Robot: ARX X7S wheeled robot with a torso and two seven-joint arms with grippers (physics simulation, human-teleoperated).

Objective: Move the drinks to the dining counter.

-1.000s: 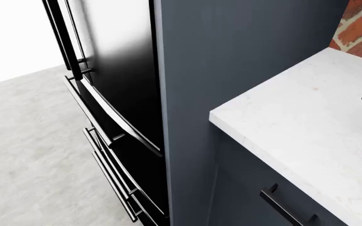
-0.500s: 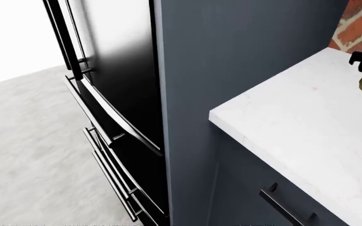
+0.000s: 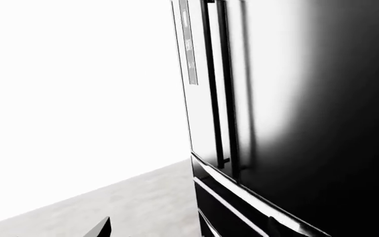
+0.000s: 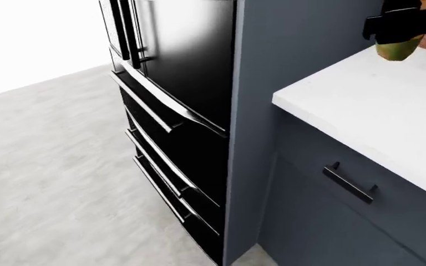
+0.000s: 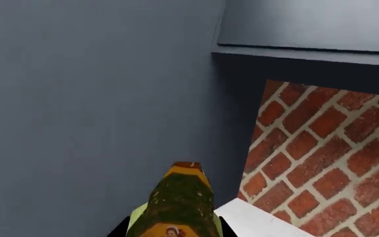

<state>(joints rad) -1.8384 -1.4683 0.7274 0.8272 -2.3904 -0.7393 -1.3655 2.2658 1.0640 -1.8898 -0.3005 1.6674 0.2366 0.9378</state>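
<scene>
Since half a second ago the head view has swung, and the olive-green bottle (image 4: 398, 49) has shifted from the right edge to the upper right corner of the frame, above the white worktop (image 4: 376, 111). The right gripper (image 4: 401, 25) is clamped around it; the right wrist view shows the bottle's neck rising before a grey-blue panel (image 5: 321, 153). The black fridge (image 4: 176, 83) fills the upper middle. Whether the left gripper (image 3: 100, 229) is spread or closed cannot be told.

Black refrigerator (image 4: 176, 83) stands beside grey-blue cabinet panel (image 4: 287, 55); white worktop (image 4: 376, 116) adjoins panel; brick wall (image 5: 321, 153) behind.
</scene>
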